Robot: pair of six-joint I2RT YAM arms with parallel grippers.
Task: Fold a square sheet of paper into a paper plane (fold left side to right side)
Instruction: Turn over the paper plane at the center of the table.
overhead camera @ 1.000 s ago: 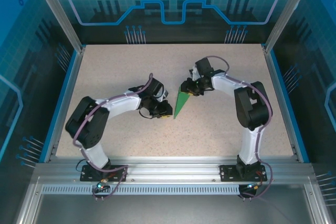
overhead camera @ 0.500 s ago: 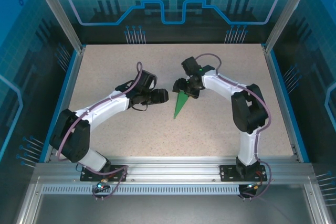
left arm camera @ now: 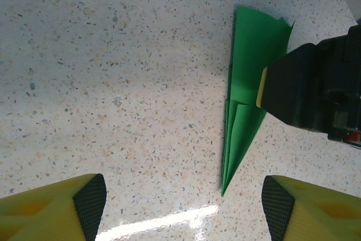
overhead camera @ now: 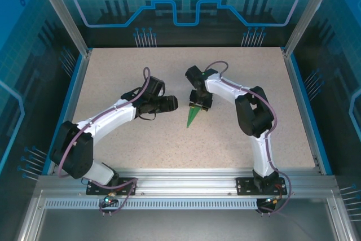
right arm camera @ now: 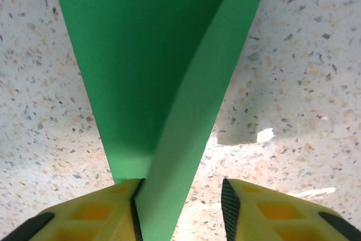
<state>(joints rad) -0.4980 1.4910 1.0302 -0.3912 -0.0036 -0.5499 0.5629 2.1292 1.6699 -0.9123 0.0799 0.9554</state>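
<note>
1. The paper plane lies flat on the worktop near its middle, with its tip toward the near edge.
2. The right fingers straddle its right edge, about midway along.
3. The left fingers hang just left of it, apart from it.

- paper plane: bright green, plain (paler green along the raised fold)
- table: beige, speckled with brown and grey flecks; blue rim
- left gripper: yellow fingers, black pads
- arms: white, black joints, purple cables
</note>
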